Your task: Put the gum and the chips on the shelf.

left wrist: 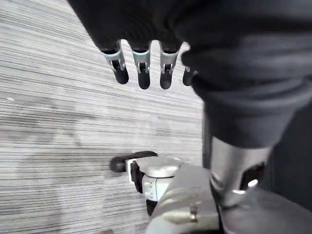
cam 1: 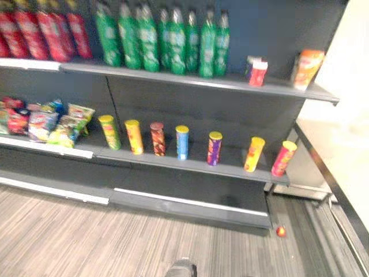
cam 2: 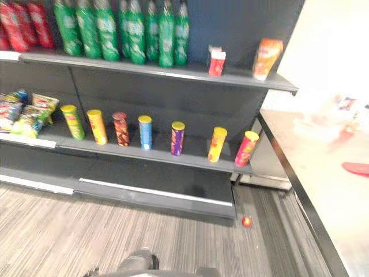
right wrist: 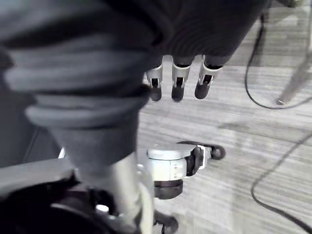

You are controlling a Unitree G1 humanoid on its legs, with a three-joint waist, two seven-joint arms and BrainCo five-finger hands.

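hands: left hand [left wrist: 141, 73] and right hand [right wrist: 176, 85] hang loose-fingered, empty | items: red tub [cam 1: 257, 71], likely gum, and orange chip bag [cam 1: 307, 68] stand on top shelf [cam 1: 230, 83], right end | risk: leaning bag tips off if bumped

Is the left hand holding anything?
No: the left hand hangs with straight fingers over the floor, gripping nothing.

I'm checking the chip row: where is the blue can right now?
In the left eye view the blue can stands upright mid-row on the middle shelf, between the dark red can and the purple can.
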